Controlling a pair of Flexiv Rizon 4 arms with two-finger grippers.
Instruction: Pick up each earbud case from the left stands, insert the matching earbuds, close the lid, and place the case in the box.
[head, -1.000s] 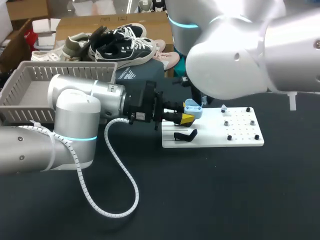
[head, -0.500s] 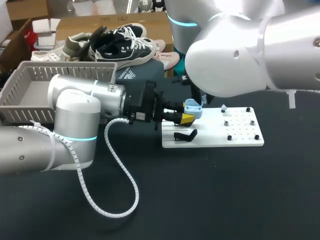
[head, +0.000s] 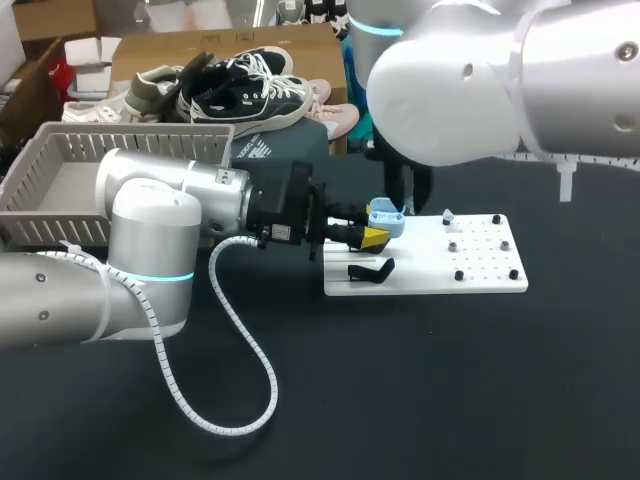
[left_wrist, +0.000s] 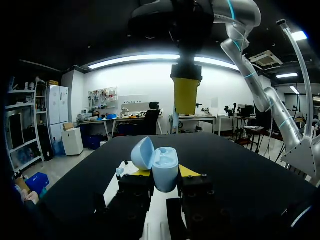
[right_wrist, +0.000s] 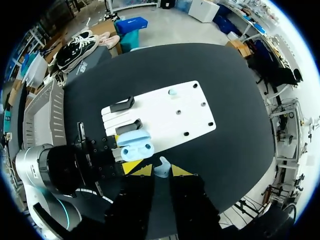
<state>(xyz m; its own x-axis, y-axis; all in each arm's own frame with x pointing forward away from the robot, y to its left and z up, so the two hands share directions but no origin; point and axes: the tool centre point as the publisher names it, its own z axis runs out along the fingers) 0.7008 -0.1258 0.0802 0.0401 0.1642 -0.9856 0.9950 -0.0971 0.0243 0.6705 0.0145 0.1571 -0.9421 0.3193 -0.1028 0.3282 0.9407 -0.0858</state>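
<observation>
A light blue earbud case (head: 385, 217) is held with its lid open over the left end of the white board (head: 470, 275). My left gripper (left_wrist: 164, 172) is shut on the case (left_wrist: 157, 162), one yellow tip on each side. High above the case (right_wrist: 135, 145) hangs my right gripper (right_wrist: 158, 171), shut on a light blue earbud (right_wrist: 162, 168). In the left wrist view a yellow right fingertip (left_wrist: 186, 95) shows overhead. A second earbud (right_wrist: 172, 92) sits on the board (right_wrist: 165, 115). Two black stands (right_wrist: 122, 105) on the board are empty.
A grey slatted basket (head: 60, 150) stands at the table's back left. Small black pegs (head: 459, 274) dot the board's right half. My left arm's white cable (head: 245, 340) loops over the dark table in front. Shoes and a cardboard box lie behind.
My right arm has turned its gripper a little, keeping it in about the same place. My left arm and the open case have stayed put.
</observation>
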